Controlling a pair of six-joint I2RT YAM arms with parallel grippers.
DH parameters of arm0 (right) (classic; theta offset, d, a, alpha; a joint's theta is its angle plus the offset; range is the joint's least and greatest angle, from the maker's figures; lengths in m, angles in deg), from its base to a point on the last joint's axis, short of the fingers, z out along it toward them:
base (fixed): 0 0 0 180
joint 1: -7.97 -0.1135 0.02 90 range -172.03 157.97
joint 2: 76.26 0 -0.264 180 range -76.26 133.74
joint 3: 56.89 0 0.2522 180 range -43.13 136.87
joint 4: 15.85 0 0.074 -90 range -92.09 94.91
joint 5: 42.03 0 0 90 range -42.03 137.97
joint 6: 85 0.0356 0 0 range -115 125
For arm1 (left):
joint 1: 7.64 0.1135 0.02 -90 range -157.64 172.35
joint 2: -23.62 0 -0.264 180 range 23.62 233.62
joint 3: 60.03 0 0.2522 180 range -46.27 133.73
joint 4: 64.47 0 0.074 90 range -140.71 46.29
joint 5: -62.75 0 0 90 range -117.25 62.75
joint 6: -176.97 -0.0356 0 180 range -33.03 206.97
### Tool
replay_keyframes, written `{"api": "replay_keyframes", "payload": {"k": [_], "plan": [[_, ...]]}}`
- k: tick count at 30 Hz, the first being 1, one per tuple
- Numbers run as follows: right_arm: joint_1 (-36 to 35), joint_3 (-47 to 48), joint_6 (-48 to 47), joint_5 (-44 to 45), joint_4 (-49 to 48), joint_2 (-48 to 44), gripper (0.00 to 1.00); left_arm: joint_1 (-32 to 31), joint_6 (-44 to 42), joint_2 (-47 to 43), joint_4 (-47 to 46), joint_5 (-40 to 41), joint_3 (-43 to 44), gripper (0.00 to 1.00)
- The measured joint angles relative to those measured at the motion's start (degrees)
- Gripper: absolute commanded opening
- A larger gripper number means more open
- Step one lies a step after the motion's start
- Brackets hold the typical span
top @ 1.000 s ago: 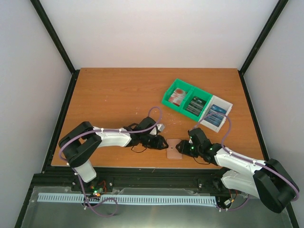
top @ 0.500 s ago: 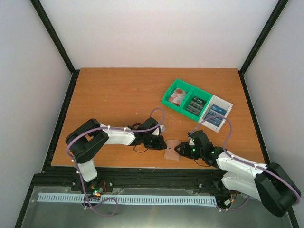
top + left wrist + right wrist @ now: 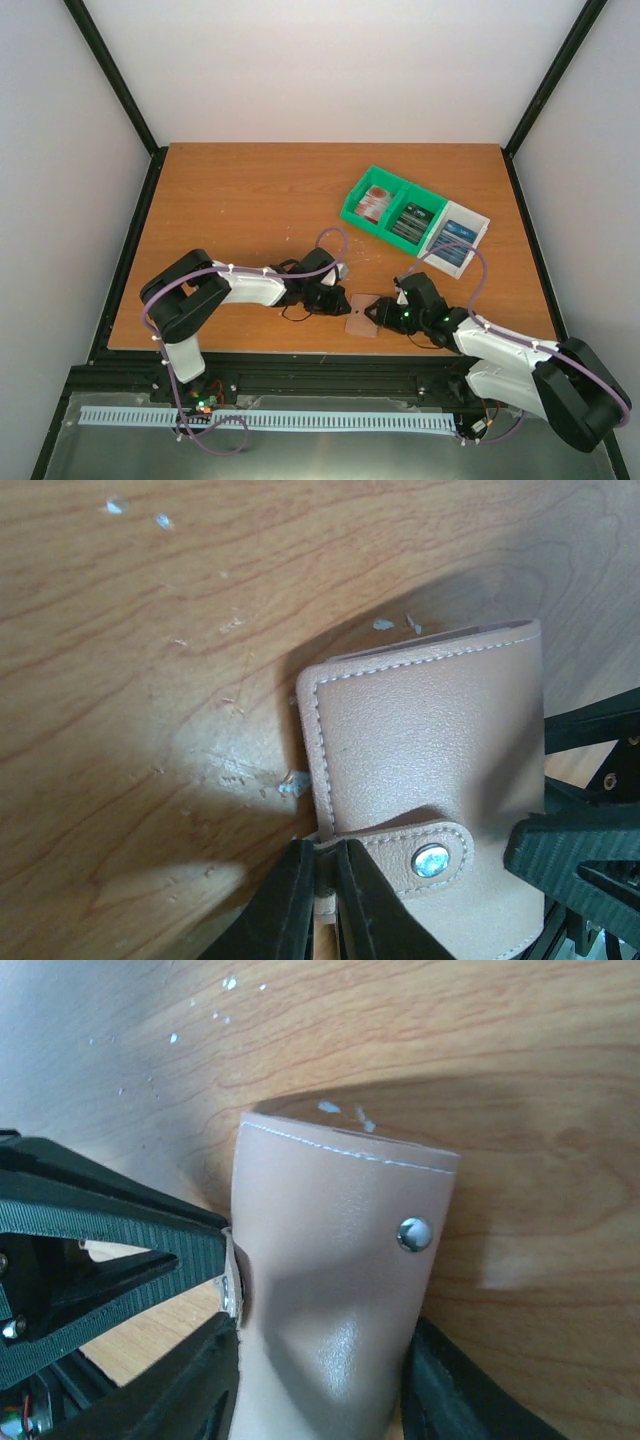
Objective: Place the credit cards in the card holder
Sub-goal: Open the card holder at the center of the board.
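Observation:
The tan-pink card holder (image 3: 363,315) lies near the table's front edge between my two grippers. My left gripper (image 3: 338,300) is shut on the edge of its snap strap; in the left wrist view the fingers (image 3: 298,900) pinch the strap beside the holder (image 3: 430,730). My right gripper (image 3: 381,315) is closing across the holder's width, one finger (image 3: 190,1390) on each side of the holder (image 3: 340,1250), which bulges. The credit cards sit in the tray: red-and-white (image 3: 375,203), dark grey-teal (image 3: 412,222), blue (image 3: 455,243).
The green-and-white compartment tray (image 3: 349,212) stands at the back right of the wooden table (image 3: 240,200). Black frame posts and white walls close in the table. The other arm's finger shows in each wrist view (image 3: 580,850) (image 3: 100,1250).
The right gripper has moved left onto the card holder. The holder has shifted a little left and turned. The left arm's elbow has swung right; its gripper stays at the holder.

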Motion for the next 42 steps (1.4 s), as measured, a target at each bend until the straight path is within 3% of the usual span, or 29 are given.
{"api": "replay_keyframes", "payload": {"k": [7, 11, 16, 28, 42], "plan": [[0.4, -1.5, 2.6, -2.8, -6.9, 3.6, 0.19, 0.0, 0.0, 0.3, -0.5, -0.3, 0.0, 0.12], [0.4, -2.2, 3.6, -3.0, -7.1, 2.9, 0.04, 0.0, -0.3, 0.3, -1.0, -0.3, 0.1, 0.22], [0.3, -0.7, 3.4, -2.8, -2.4, -1.1, 0.03, -0.5, -1.5, -1.1, -0.3, 1.6, 0.4, 0.43], [-0.2, 6.9, 2.8, -1.6, 9.2, -2.8, 0.03, -0.5, -4.5, -4.8, 4.7, 2.4, 3.7, 0.66], [-0.8, 7.9, 4.2, -1.4, 11.1, -2.1, 0.03, -2.8, -7.0, -1.6, 9.2, 2.6, 6.4, 0.78]]}}
